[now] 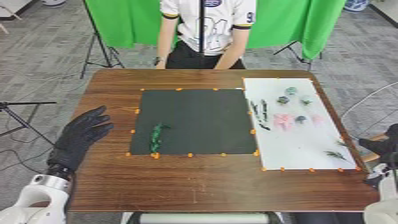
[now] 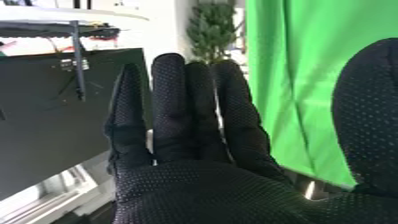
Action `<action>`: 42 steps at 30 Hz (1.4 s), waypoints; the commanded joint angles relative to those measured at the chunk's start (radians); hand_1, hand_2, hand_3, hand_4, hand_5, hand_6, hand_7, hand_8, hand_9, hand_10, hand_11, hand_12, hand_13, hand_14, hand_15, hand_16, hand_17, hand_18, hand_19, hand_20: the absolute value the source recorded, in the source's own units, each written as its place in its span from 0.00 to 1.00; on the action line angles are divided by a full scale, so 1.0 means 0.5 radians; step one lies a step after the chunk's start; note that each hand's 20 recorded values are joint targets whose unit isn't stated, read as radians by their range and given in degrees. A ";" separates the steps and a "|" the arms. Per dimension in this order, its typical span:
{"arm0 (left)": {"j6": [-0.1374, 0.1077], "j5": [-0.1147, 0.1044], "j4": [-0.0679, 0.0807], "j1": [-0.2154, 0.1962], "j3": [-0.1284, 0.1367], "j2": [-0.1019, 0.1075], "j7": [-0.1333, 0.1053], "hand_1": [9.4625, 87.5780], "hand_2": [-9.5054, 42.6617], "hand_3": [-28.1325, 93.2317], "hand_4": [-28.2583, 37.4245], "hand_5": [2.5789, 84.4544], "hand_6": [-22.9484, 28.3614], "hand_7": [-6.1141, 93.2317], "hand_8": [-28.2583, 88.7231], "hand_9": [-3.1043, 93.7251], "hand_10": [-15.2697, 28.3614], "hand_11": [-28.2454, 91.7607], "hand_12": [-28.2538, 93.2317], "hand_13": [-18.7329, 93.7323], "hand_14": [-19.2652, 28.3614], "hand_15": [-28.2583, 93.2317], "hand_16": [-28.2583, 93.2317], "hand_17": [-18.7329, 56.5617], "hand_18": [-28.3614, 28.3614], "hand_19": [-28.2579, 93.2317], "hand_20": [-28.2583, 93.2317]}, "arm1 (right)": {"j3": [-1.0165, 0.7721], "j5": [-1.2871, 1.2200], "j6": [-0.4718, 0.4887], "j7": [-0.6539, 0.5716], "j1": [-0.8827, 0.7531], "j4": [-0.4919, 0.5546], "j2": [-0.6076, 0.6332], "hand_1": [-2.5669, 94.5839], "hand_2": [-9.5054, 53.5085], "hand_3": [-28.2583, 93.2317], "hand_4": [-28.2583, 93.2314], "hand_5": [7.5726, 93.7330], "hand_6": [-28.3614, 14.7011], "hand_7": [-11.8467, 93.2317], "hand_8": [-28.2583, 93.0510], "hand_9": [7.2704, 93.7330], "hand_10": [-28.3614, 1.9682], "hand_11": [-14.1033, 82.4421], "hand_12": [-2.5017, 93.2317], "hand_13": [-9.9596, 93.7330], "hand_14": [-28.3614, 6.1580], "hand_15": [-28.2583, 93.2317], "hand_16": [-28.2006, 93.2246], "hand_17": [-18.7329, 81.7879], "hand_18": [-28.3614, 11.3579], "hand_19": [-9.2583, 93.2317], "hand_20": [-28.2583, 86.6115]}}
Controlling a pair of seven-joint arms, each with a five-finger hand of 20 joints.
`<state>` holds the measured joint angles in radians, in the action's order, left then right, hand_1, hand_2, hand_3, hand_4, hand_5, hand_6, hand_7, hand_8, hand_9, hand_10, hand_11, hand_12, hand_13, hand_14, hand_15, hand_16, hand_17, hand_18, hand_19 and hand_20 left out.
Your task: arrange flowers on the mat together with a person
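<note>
Right hand (image 2: pixel 191 187): fingers straight, thumb set wide, nothing held. It is at the right edge of the surface (image 1: pixel 178 185), just beside the white sheet (image 1: pixel 289 157). Left hand (image 1: pixel 80 132): fingers extended and relaxed, empty, at the left edge of the surface.

Nearest the right fingers, on the white sheet, lies a feathery green sprig (image 1: pixel 335 154) with needle-like leaves. Farther from those fingers are a ruffled, soft-looking pink flower (image 1: pixel 283 120), a compact blue-grey flower (image 1: pixel 300 119) beside it, and slender dark-leaved stems (image 1: pixel 260 112) near the dark mat. Rounded pale green flowers (image 1: pixel 306 101) lie beyond, toward the far end of the sheet.

Nearest the left fingers is the flat, matte dark mat (image 1: pixel 195 115), its edges marked by small orange tape pieces (image 1: pixel 190 155). One narrow, curling green leafy stem (image 1: pixel 156 139) lies on it, on the side toward the left fingers. The surface is brown wood grain; the gloves are black, finely textured fabric.

Progress: judged early. One stem is placed; the flowers and other greenery await transfer. The right hand appears suitably open for the next pick, probably from the white sheet.
</note>
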<state>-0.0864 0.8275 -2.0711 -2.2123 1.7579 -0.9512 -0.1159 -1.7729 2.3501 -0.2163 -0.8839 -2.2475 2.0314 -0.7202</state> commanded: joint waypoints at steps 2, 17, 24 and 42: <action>-0.016 0.000 0.003 -0.034 -0.002 0.000 0.006 0.22 0.11 0.80 0.06 0.37 0.50 0.31 0.14 0.33 0.61 0.47 0.38 0.41 0.70 0.56 0.22 0.17 0.86 0.65 0.31 | -0.071 -0.172 0.239 0.096 -0.019 -0.046 0.041 0.28 0.00 0.86 0.00 0.31 0.53 0.61 0.06 0.28 0.38 0.72 0.43 0.38 0.44 0.80 0.40 0.30 0.23 0.63 0.50; -0.019 -0.009 0.006 -0.042 -0.006 0.002 0.003 0.22 0.12 0.80 0.06 0.37 0.50 0.30 0.14 0.34 0.61 0.47 0.38 0.41 0.70 0.56 0.21 0.17 0.86 0.65 0.31 | -0.090 -0.377 0.424 0.169 -0.006 -0.108 0.004 0.33 0.00 0.83 0.00 0.38 0.57 0.55 0.08 0.37 0.43 0.70 0.40 0.45 0.49 0.78 0.40 0.30 0.23 0.60 0.49; -0.016 -0.009 0.012 -0.036 -0.006 -0.003 0.013 0.22 0.12 0.80 0.06 0.37 0.50 0.30 0.14 0.34 0.61 0.47 0.38 0.41 0.70 0.56 0.21 0.17 0.86 0.65 0.31 | -0.025 -0.412 0.355 0.225 0.041 -0.169 0.017 0.36 0.00 0.83 0.00 0.42 0.61 0.57 0.08 0.43 0.49 0.71 0.39 0.51 0.51 0.78 0.40 0.31 0.23 0.60 0.49; -0.042 -0.024 0.005 -0.066 -0.003 0.005 -0.003 0.22 0.12 0.80 0.06 0.37 0.50 0.30 0.14 0.33 0.61 0.47 0.38 0.41 0.70 0.56 0.21 0.17 0.86 0.65 0.31 | 0.100 -0.252 -0.177 0.512 0.113 -0.111 0.068 0.49 0.00 0.88 0.00 0.82 0.70 0.61 0.29 0.90 0.75 0.82 0.39 0.87 0.66 0.89 0.45 0.50 0.38 0.75 0.57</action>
<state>-0.0952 0.8213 -2.0704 -2.2243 1.7568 -0.9476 -0.1182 -1.7228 2.2181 -0.2811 -0.6623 -2.2159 1.9038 -0.7030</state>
